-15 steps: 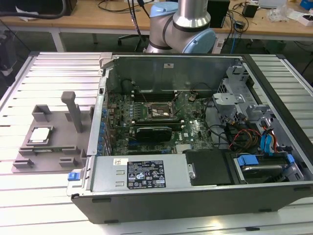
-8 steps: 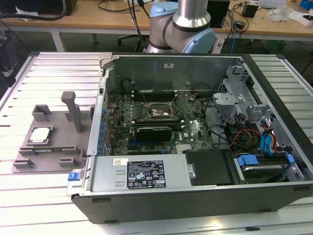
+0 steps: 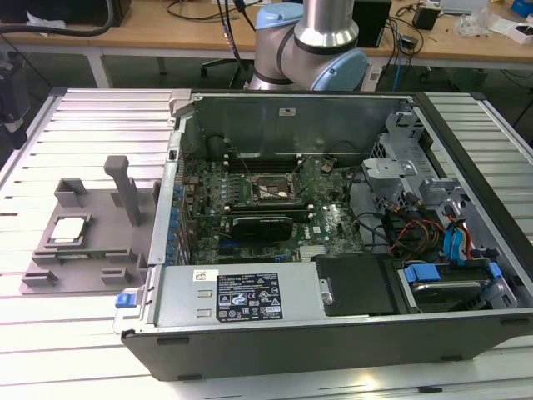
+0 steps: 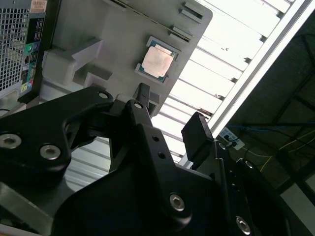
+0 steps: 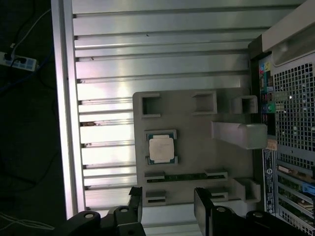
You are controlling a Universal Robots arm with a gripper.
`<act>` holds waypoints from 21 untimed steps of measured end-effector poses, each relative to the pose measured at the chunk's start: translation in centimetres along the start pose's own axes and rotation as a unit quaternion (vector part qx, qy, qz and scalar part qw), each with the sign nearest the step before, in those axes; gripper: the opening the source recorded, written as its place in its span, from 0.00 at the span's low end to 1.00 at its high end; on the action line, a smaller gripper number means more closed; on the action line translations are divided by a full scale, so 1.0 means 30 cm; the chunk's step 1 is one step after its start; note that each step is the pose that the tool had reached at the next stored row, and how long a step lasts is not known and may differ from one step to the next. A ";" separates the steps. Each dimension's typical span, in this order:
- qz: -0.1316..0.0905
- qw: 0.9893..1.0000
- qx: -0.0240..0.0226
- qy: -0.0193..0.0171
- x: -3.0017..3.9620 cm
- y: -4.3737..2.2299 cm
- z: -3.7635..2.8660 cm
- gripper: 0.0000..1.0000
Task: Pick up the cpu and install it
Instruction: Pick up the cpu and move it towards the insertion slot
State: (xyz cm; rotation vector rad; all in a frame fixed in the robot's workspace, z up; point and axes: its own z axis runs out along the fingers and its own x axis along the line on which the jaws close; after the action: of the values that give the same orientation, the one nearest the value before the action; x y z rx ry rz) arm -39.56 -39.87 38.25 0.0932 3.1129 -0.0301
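Tool (image 5: 168, 205) poised above grey tray (image 5: 197, 129), fingers (image 5: 202, 200) spread, cpu (image 5: 161, 149) seated there

I'm working in a robotics lab: my arm (image 3: 310, 46) stands at a slotted aluminium tabletop (image 3: 92, 117) carrying an opened computer case (image 3: 333, 333), with cable-strewn wooden desks (image 3: 150, 37) behind.

The arm (image 3: 310, 42) rises at the far edge of the bench (image 3: 100, 117) in the exterior view, showing silver and pale-blue joints. In both wrist views the black gripper (image 5: 169, 194) (image 4: 170, 103) has its two fingers (image 5: 203, 204) spread apart, with nothing between them and bolted linkage bars behind.
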 end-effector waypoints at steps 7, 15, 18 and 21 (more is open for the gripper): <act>0.000 1.000 0.000 0.000 0.000 0.000 0.008 0.54; 0.000 1.000 0.001 0.000 0.000 0.000 0.023 0.54; 0.000 1.000 0.001 0.000 0.000 0.001 0.026 0.54; 0.000 1.000 0.001 0.000 0.000 0.001 0.029 0.54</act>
State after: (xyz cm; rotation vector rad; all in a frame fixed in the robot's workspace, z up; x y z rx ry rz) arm -39.54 -39.87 37.38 0.0932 3.1127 -0.0320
